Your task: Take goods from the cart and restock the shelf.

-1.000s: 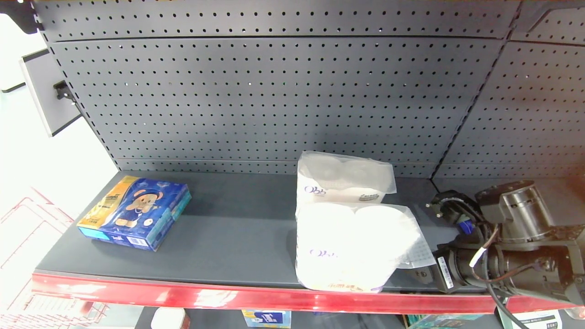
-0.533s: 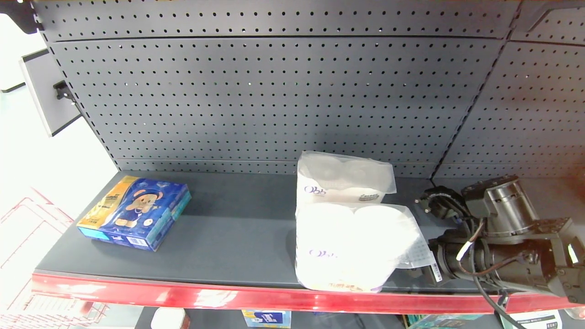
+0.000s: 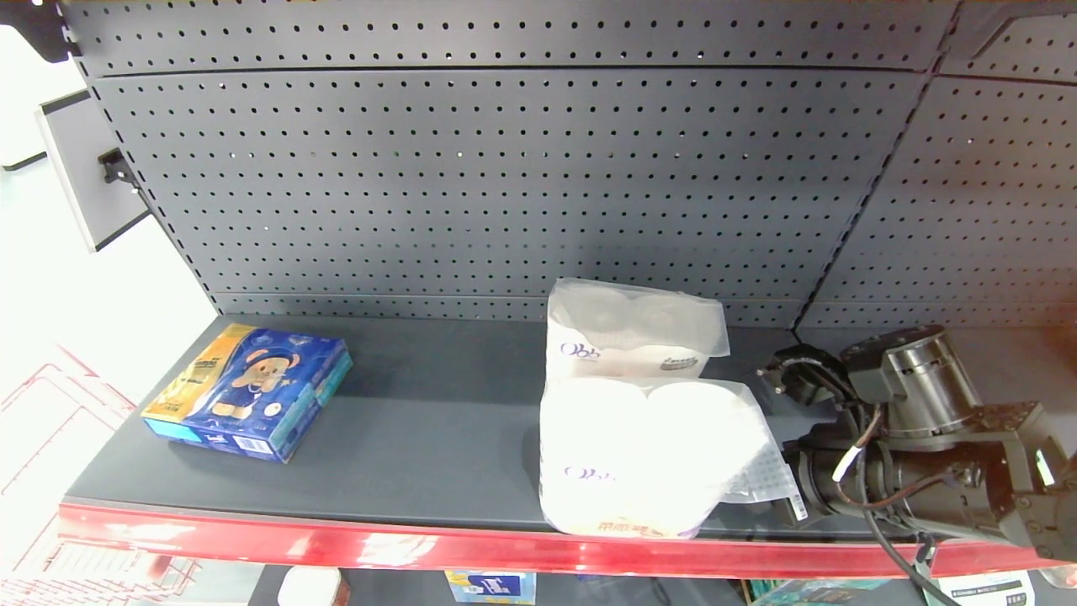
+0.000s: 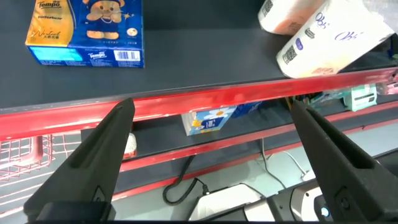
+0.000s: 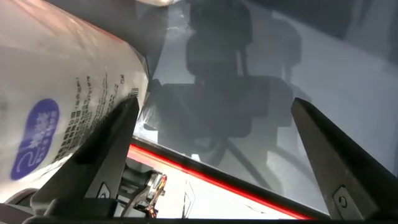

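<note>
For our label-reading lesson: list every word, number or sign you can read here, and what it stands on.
Blue cardboard tissue box with a bear picture: brand word, not copied here; barcode digits too small.
Front white plastic-wrapped roll pack: purple brand logo, not copied; small print blurred.
Rear white roll pack: same logo; rest unreadable.
Blue-and-white box under the grey shelf: too small.

The near toilet-roll pack [image 3: 648,454] hides the lower front of the far pack [image 3: 631,332]. It also covers the fingertips of the right gripper [image 5: 214,162] in the head view, so contact with the pack cannot be told. The red cart [image 3: 50,438] at far left is cut off and washed out. The lower-shelf goods [image 3: 490,587] are cropped.
</note>
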